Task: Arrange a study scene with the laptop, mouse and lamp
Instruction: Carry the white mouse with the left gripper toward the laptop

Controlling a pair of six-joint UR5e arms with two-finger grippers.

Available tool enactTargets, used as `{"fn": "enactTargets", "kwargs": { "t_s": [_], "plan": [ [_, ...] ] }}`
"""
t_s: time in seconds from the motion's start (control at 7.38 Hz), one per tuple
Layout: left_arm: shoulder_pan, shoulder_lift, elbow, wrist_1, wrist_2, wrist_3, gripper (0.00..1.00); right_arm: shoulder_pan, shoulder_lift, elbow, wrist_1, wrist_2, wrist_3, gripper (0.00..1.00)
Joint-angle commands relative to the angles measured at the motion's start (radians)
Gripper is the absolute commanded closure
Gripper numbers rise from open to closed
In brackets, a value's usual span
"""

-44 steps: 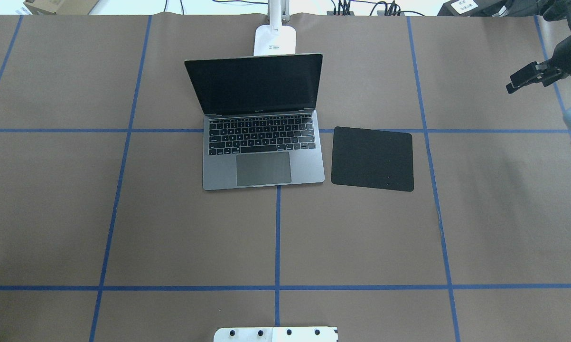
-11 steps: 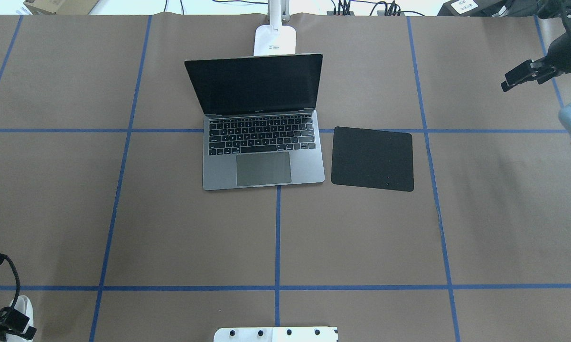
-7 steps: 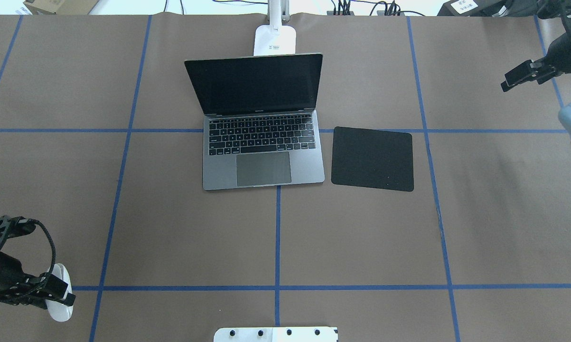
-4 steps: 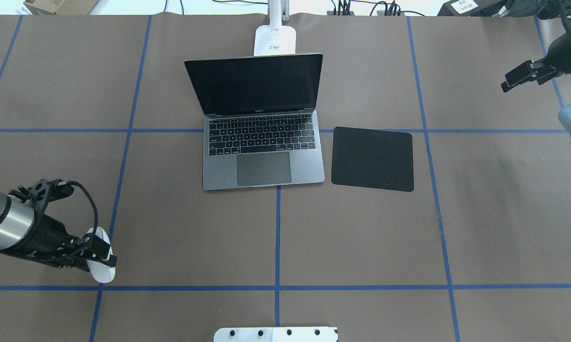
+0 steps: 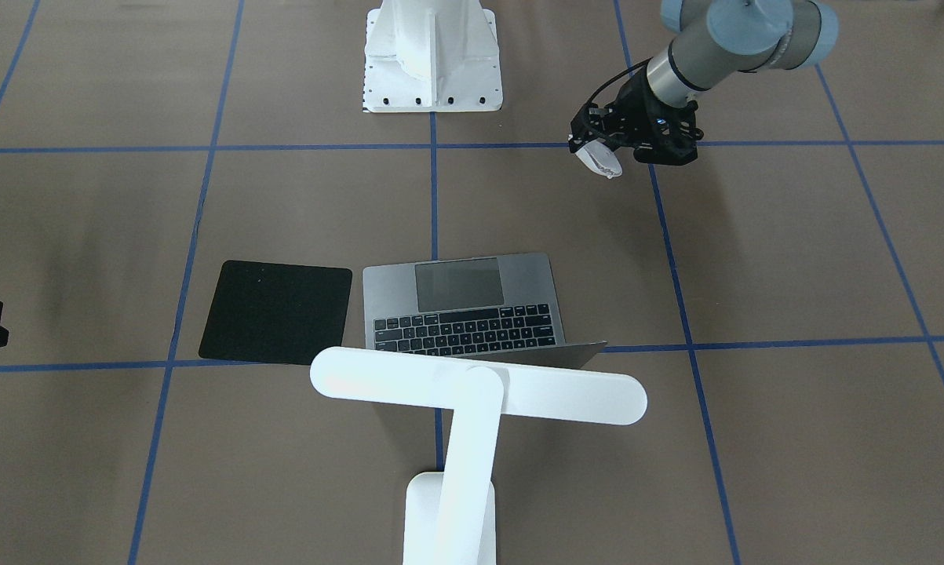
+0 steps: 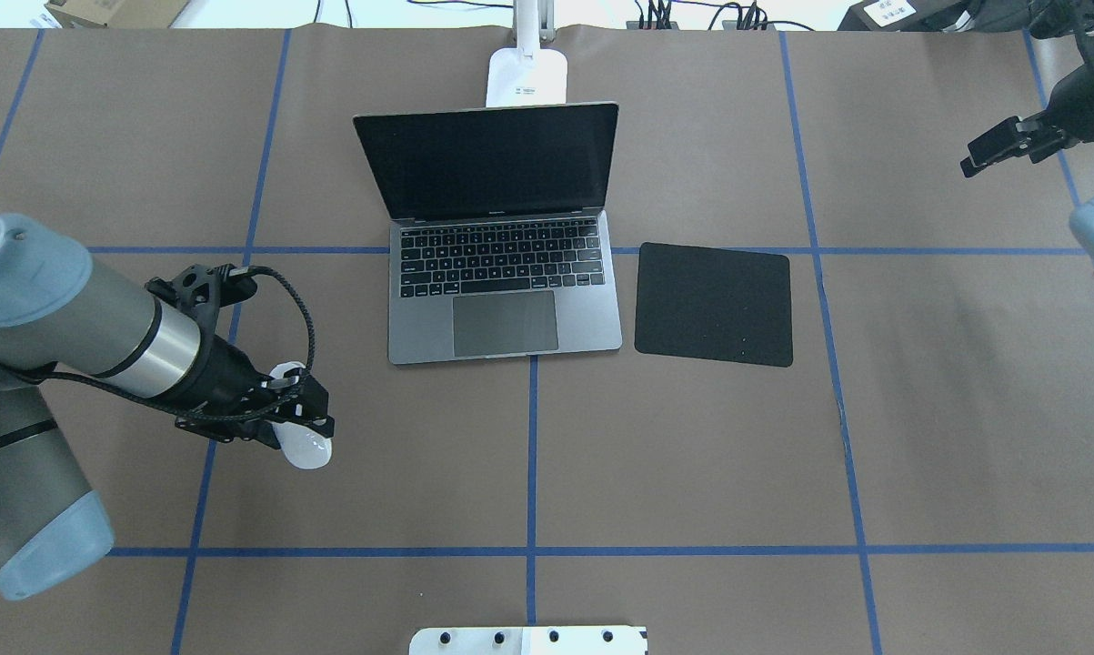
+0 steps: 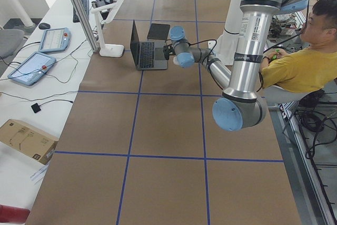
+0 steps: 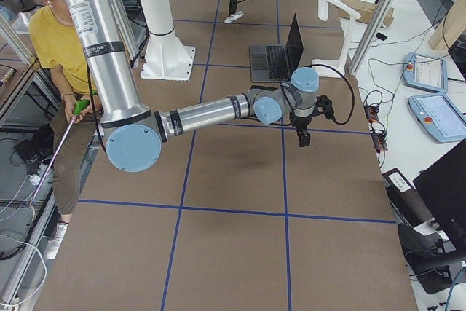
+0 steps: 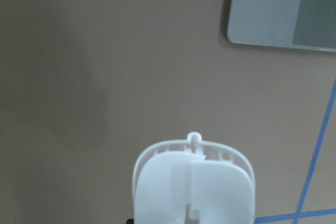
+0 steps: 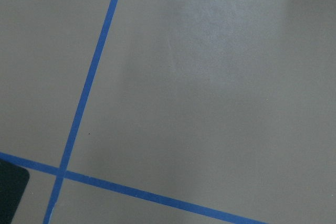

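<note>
The open grey laptop [image 6: 501, 300] sits at the table's middle, screen up, also seen in the front view [image 5: 464, 302]. Behind it stands the white lamp [image 5: 479, 388], its base [image 6: 526, 77] at the table's far edge. My left gripper [image 6: 306, 428] hangs above the table, left of the laptop's front corner, shut on the white mouse [image 6: 307, 452]. The mouse [image 9: 193, 187] fills the bottom of the left wrist view, with the laptop's corner [image 9: 273, 14] ahead. My right gripper [image 6: 992, 155] hovers at the far right; its jaws do not show clearly.
A black mouse pad [image 6: 713, 305] lies flat just right of the laptop. The white robot pedestal [image 5: 432, 55] stands at the near edge. A person in a yellow shirt [image 7: 295, 67] sits behind the robot. Blue tape lines grid the brown table cover.
My left arm has come in from the near left corner, carrying the mouse forward and to the right towards the laptop. The right arm has stayed nearly still.
</note>
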Motion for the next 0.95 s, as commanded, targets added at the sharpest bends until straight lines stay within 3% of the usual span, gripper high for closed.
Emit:
{"fn": "enactTargets", "kwargs": {
  "t_s": [0.0,0.27,0.81],
  "plan": [
    [0.002,-0.218,0.010,0.238,0.012,0.005,0.46,0.000,0.000,-0.004,0.000,0.000,0.001,0.00],
    [0.044,-0.383,0.054,0.375,0.081,0.004,0.46,0.000,0.000,-0.006,-0.002,0.000,0.001,0.00],
    [0.059,-0.713,0.404,0.397,0.149,-0.019,0.45,-0.003,0.000,-0.007,-0.003,-0.002,0.001,0.00]
  ]
}}
